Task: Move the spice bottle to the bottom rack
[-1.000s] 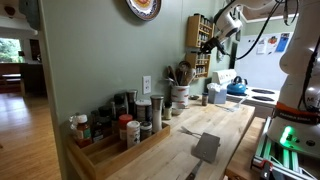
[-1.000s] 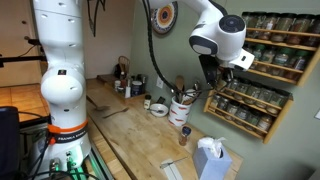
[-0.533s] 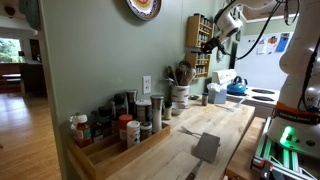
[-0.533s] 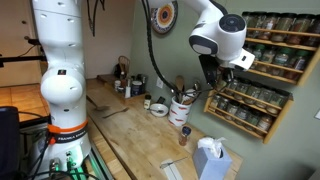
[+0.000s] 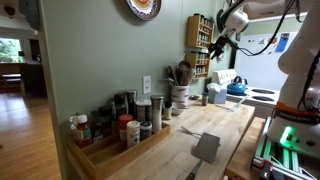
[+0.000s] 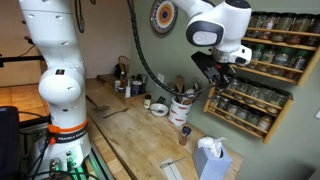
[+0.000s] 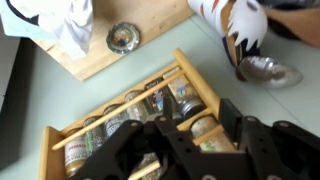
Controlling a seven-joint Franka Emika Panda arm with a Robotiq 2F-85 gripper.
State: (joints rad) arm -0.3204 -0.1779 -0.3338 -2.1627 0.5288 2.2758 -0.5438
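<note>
The light-wood wall rack (image 6: 262,62) (image 5: 203,42) holds several tiers of small spice bottles, and its bottom rack (image 6: 243,110) is the lowest shelf. In the wrist view a spice bottle (image 7: 200,128) lies behind a wooden rail in a low tier, next to the rack's end board (image 7: 205,85); which tier it is I cannot tell. My gripper (image 7: 185,135) is open, with no bottle between the fingers. In both exterior views the gripper (image 6: 219,80) (image 5: 213,44) hangs just in front of the rack's lower end.
Below the rack, a utensil crock (image 6: 182,105) (image 5: 180,92) and a small bowl (image 6: 158,108) stand on the wooden counter (image 6: 130,130). A long stepped tray of larger jars (image 5: 120,135) lines the wall, and a blue kettle (image 5: 236,87) sits on the stove.
The jaws, shut a second ago, have opened. The arm has lowered and drawn back a little from the rack, and the bottle stays in the rack.
</note>
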